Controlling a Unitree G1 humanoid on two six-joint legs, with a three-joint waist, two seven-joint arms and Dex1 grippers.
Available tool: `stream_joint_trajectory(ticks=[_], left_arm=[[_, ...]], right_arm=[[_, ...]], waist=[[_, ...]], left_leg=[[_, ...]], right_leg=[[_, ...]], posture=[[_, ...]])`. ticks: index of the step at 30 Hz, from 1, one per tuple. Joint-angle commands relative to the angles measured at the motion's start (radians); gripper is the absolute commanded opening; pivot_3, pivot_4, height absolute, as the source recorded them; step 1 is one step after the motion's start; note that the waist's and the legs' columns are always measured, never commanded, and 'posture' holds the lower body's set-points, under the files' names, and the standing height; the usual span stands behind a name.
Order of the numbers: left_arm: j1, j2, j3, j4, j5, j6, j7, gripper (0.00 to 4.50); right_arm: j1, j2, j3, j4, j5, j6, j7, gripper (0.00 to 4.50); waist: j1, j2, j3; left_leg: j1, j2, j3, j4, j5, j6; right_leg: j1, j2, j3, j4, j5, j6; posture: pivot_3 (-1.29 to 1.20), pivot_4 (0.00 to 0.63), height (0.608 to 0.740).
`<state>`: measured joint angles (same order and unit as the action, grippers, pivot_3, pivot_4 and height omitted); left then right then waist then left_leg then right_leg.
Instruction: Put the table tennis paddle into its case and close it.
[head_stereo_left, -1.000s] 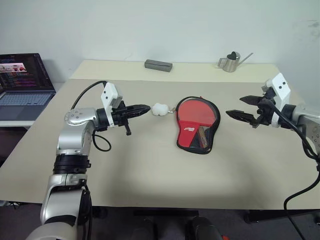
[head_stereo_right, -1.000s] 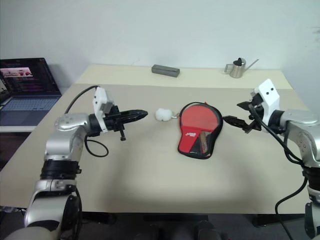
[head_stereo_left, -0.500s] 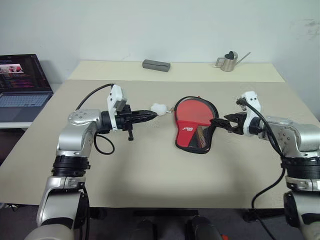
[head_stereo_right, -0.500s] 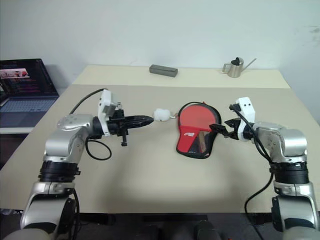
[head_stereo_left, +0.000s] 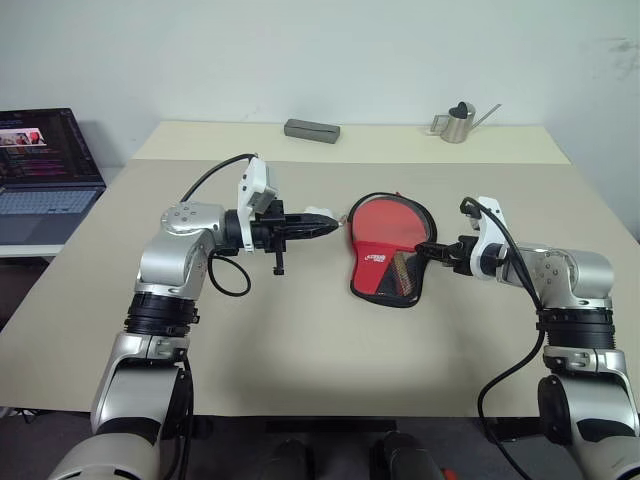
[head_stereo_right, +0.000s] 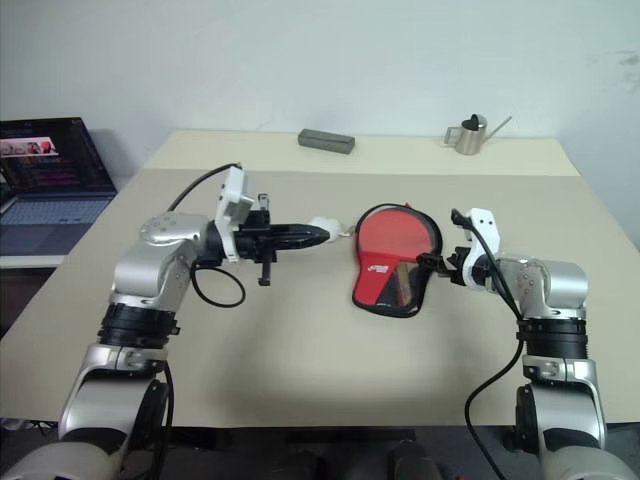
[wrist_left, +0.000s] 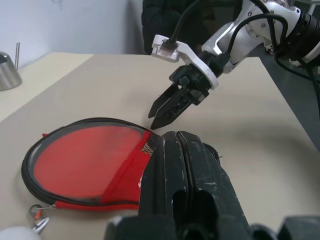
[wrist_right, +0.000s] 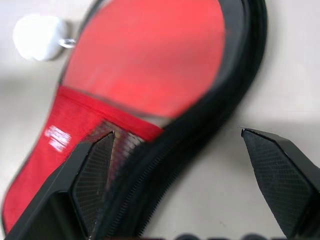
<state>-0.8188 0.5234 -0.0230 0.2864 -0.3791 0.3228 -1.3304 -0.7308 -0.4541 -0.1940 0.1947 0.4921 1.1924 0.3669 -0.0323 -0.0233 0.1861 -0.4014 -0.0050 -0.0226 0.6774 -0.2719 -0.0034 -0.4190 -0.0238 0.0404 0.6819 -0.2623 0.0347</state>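
The case lies open in the middle of the table, red with a black mesh pocket and a black zipper edge. The table tennis paddle rests inside it, its round red face showing and its handle under the mesh. The white pom-pom lies just left of the case. My left gripper is shut, points right and hangs over the pom-pom, holding nothing I can see. My right gripper is open at the case's right edge, one fingertip over the mesh and the other beyond the rim.
A laptop stands off the table's left side. A grey block and a small metal watering can sit along the far edge. The tan tabletop stretches toward me in front of the case.
My left gripper has slid right, from beside the pom-pom to over it. My right gripper has dropped and moved in from the right to straddle the case's edge, rolling its fingers.
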Motion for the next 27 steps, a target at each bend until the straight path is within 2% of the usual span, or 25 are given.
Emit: stream_joint_trajectory(ticks=[1,10,18,21,27], left_arm=[[-0.035,0.008,0.010,-0.004,-0.012,-0.024,-0.012,0.00],[-0.038,0.010,0.009,0.013,-0.006,-0.041,-0.013,0.00],[-0.037,0.008,0.007,0.021,-0.002,-0.052,-0.010,0.00],[-0.033,0.006,0.004,0.022,-0.001,-0.054,-0.010,0.00],[-0.020,0.006,-0.002,0.021,0.000,-0.063,-0.008,0.00]], right_arm=[[-0.006,0.018,-0.049,-0.015,0.026,0.027,-0.008,4.45],[-0.021,0.120,-0.129,-0.001,0.058,0.093,-0.062,4.45],[-0.038,0.135,-0.152,0.045,0.035,0.047,-0.090,4.45],[-0.039,0.134,-0.155,0.050,0.037,0.043,-0.097,3.85],[-0.034,0.155,-0.170,0.025,0.058,0.069,-0.121,1.74]], waist=[[-0.001,0.000,0.000],[0.000,0.000,0.000],[-0.001,0.000,0.000],[-0.001,0.000,0.000],[-0.001,0.000,0.000]], left_leg=[[0.000,0.000,0.000,0.000,0.000,0.000],[0.000,0.000,0.000,0.000,0.000,0.000],[0.000,0.000,0.000,0.000,0.000,0.000],[0.000,0.000,0.000,0.000,0.000,0.000],[0.000,0.000,0.000,-0.001,0.000,0.000]], right_leg=[[0.000,0.000,0.000,0.000,0.000,0.000],[0.000,0.000,0.000,0.000,0.000,0.000],[0.000,0.000,0.000,0.000,0.000,0.000],[0.000,0.000,0.000,0.000,0.000,0.000],[0.000,0.000,0.000,0.000,0.000,0.000]], posture=[[0.00,0.150,0.740],[0.00,0.150,0.740],[0.00,0.150,0.740],[0.00,0.150,0.740],[0.00,0.150,0.740]])
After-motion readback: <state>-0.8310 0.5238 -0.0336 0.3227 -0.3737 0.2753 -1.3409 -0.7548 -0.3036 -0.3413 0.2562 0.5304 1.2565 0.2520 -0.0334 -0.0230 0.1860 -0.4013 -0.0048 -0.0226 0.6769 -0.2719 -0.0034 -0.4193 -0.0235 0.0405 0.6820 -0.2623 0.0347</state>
